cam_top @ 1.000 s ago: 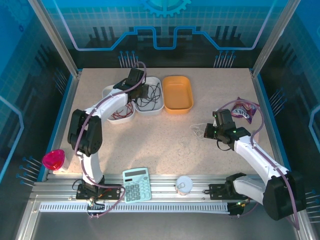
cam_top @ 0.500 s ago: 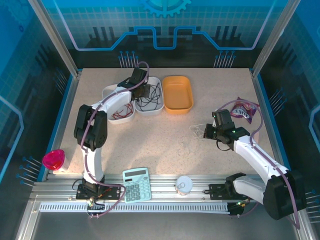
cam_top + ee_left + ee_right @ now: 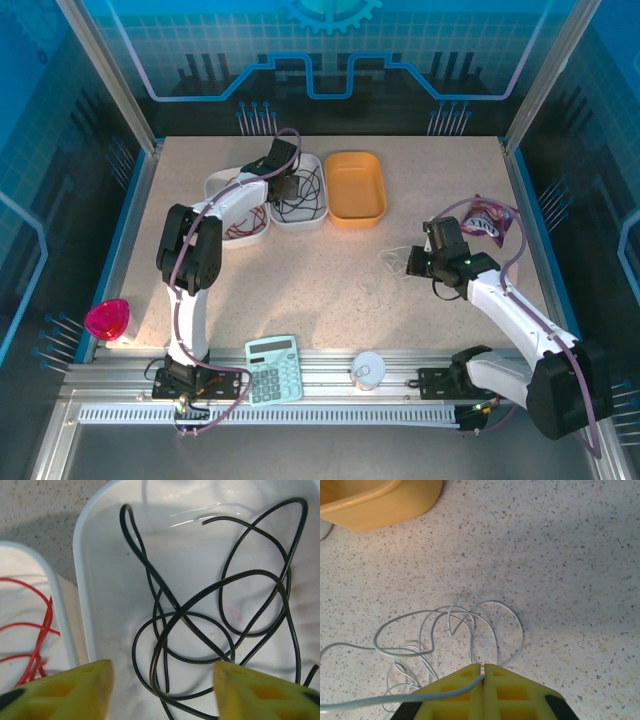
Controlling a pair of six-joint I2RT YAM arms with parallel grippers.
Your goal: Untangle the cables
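A black cable (image 3: 215,615) lies in loose loops in a white tray (image 3: 100,605), also seen as the middle tray (image 3: 312,214) from above. My left gripper (image 3: 162,692) hangs open just above it, nothing between its yellow fingers (image 3: 65,690). A red cable (image 3: 35,640) lies in the neighbouring white tray (image 3: 222,183). On the table, a white cable (image 3: 450,630) lies in tangled loops. My right gripper (image 3: 483,672) is shut on a strand of it, also seen as the right gripper (image 3: 415,262) in the top view beside the white cable (image 3: 395,262).
An empty orange tray (image 3: 355,188) sits right of the white trays. A purple snack bag (image 3: 490,218) lies at the right edge. A calculator (image 3: 273,368), a white cup (image 3: 368,368) and a pink object (image 3: 107,318) sit along the front rail.
The left arm has reached a little further over the middle tray. The right gripper has stayed in place with the white cable.
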